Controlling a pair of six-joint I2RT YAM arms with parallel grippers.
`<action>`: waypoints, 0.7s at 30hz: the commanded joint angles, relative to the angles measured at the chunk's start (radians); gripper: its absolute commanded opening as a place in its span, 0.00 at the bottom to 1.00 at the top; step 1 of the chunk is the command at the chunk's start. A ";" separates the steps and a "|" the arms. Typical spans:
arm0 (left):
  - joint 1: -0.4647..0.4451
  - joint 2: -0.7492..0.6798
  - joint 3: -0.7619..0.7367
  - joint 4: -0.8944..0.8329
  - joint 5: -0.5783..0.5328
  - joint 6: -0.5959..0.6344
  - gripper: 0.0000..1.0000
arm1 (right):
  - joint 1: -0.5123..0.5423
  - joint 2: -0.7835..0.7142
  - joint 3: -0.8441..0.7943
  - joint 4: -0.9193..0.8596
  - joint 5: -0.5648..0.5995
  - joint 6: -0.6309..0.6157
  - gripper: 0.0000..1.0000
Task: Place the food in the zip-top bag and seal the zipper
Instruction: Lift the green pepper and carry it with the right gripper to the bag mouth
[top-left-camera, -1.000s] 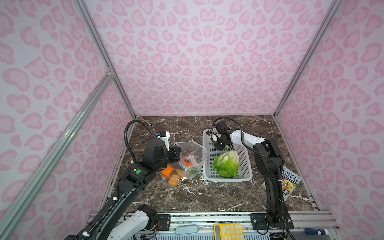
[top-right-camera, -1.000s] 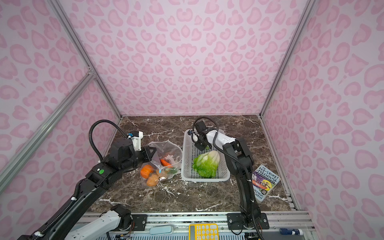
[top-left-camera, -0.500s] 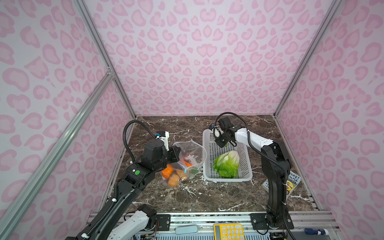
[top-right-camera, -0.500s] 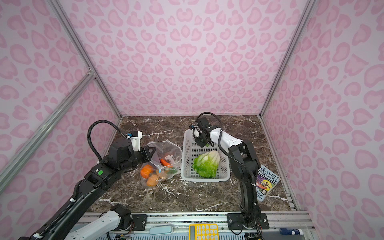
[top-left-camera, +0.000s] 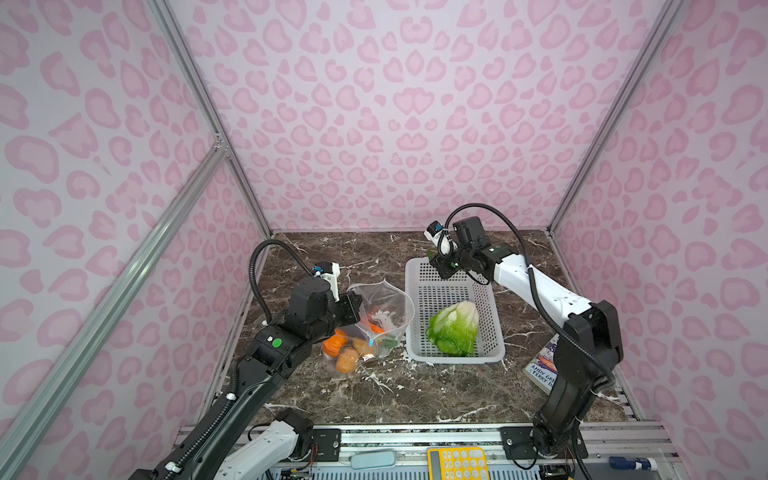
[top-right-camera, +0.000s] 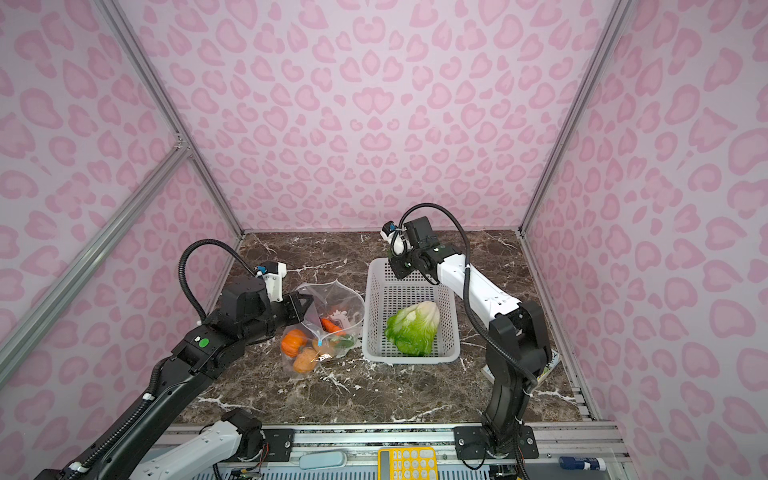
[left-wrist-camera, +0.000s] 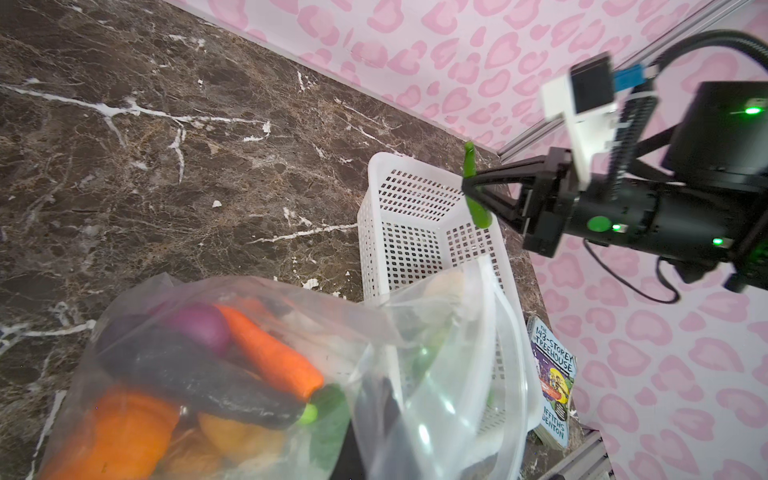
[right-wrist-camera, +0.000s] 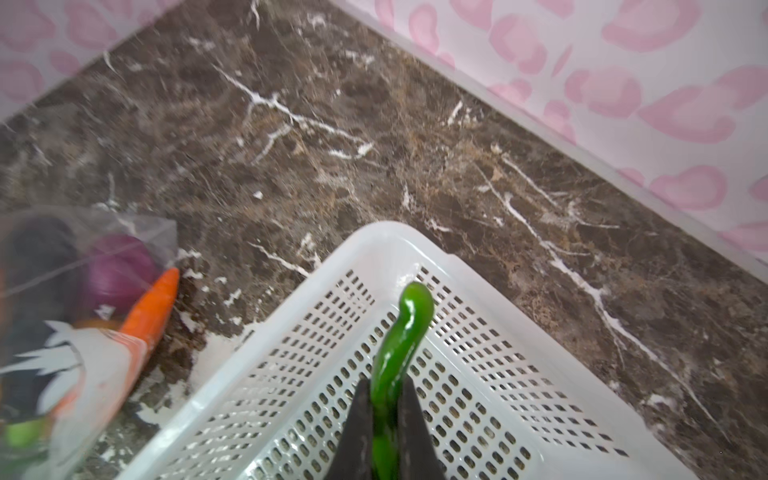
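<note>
The clear zip-top bag (top-left-camera: 384, 305) (top-right-camera: 336, 303) lies left of the basket with its mouth standing open. My left gripper (top-left-camera: 356, 309) (top-right-camera: 308, 302) is shut on the bag's left edge; one dark finger (left-wrist-camera: 388, 415) shows through the plastic. Inside are a carrot (left-wrist-camera: 270, 349), a purple onion (left-wrist-camera: 199, 324), a pumpkin (top-left-camera: 336, 344) and a potato (top-left-camera: 347, 360). The zipper's blue tab (top-left-camera: 370, 343) sits at the bag's near edge. My right gripper (right-wrist-camera: 384, 399) (top-left-camera: 432, 257) is shut on a green pepper (right-wrist-camera: 401, 340) (left-wrist-camera: 471, 166) above the basket's far corner. The cabbage (top-left-camera: 455, 328) (top-right-camera: 415, 328) lies in the basket.
The white perforated basket (top-left-camera: 453, 359) (top-right-camera: 409, 359) stands mid-table, right of the bag. A book (top-left-camera: 544, 368) (left-wrist-camera: 552, 374) lies near the right arm's base. A yellow calculator (top-left-camera: 457, 463) sits on the front rail. Pink patterned walls close in three sides.
My right gripper has lifted out of the basket toward its far corner, with the green pepper in it. The left gripper has kept its hold on the bag.
</note>
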 joint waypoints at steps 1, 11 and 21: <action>0.002 0.007 0.010 0.038 0.003 0.001 0.03 | 0.039 -0.068 -0.006 0.061 -0.075 0.095 0.00; 0.002 0.032 0.024 0.038 0.006 -0.003 0.03 | 0.332 -0.244 -0.104 0.223 0.034 0.147 0.00; 0.002 0.070 0.059 0.022 0.039 -0.011 0.03 | 0.507 -0.239 -0.284 0.433 0.112 0.257 0.00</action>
